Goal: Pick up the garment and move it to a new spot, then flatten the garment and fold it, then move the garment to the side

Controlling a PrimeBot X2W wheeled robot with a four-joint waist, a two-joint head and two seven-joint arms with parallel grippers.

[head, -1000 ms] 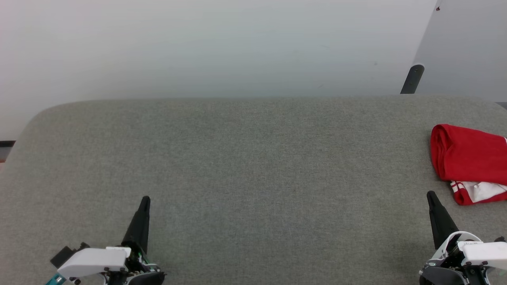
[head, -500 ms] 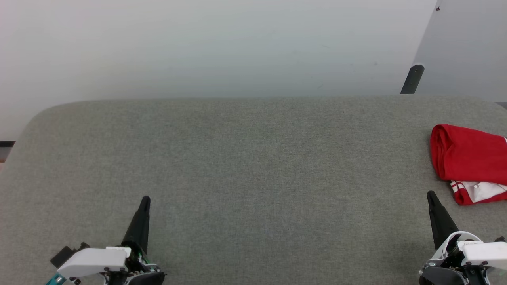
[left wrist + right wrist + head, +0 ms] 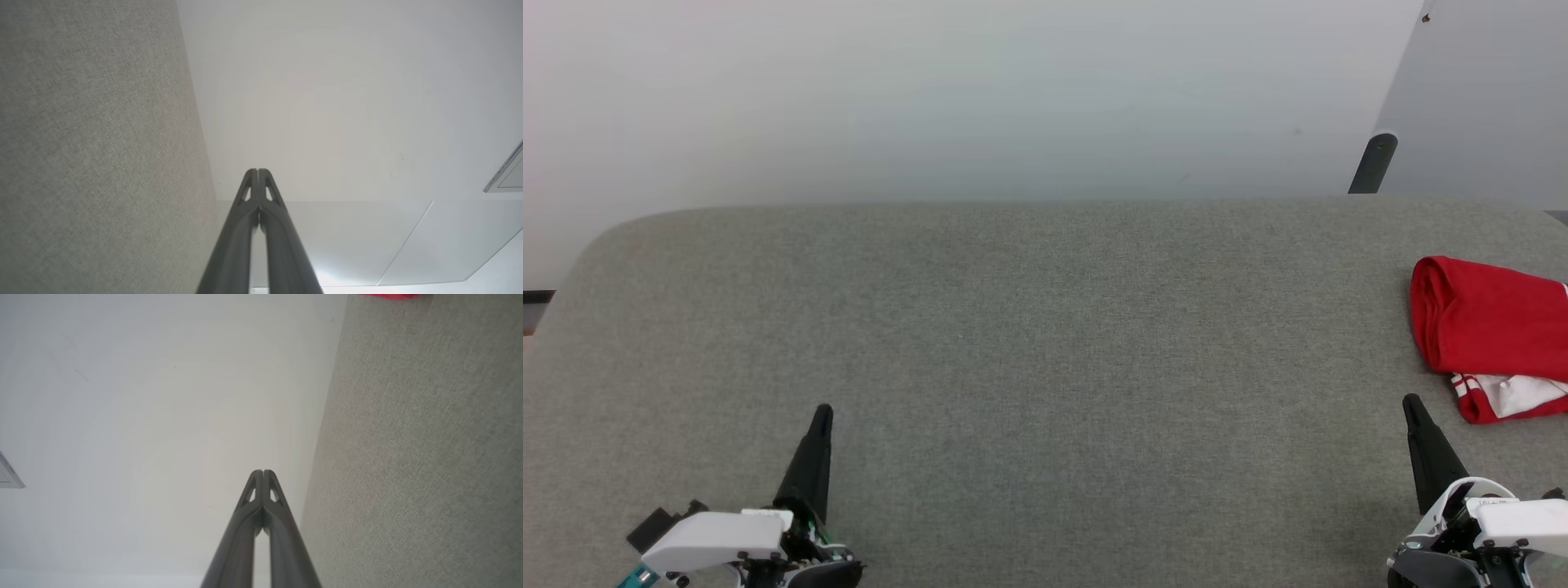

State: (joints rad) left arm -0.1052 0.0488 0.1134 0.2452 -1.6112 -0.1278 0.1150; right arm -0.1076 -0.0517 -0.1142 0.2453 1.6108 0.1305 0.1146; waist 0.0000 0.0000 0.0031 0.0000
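Looking along the left end effector point(image 3: 258, 171), I see its two dark fingers point(image 3: 243, 228) pressed together tip to tip with nothing between them. The right end effector point(image 3: 263, 472) is closed and empty in the same way. In the head view both sit low at the near edge of the tabletop point(image 3: 1045, 343), one at each lower corner, pointing away from me. The garment point(image 3: 1490, 322) lies at the far right of the tabletop, just beyond and to the right of the right end effector but not touching it. It is a compact red bundle, with a white, red-striped sleeve panel point(image 3: 1503, 396) poking out at its near edge, and part of it runs off the frame. Since it is bundled and lying off to the side, I judge that the folding and the final move aside are done, leaving nothing further beyond a check of the fold. If the fold needs tidying, that job falls to the right arm, which would have to open its fingers and reach forward and to the right. The tabletop is covered in even grey woven cloth, with rounded far corners. Beyond it stands a plain pale wall point(image 3: 931, 98), and a dark post point(image 3: 1374, 163) rises beside a light panel point(image 3: 1486, 98) at the upper right.
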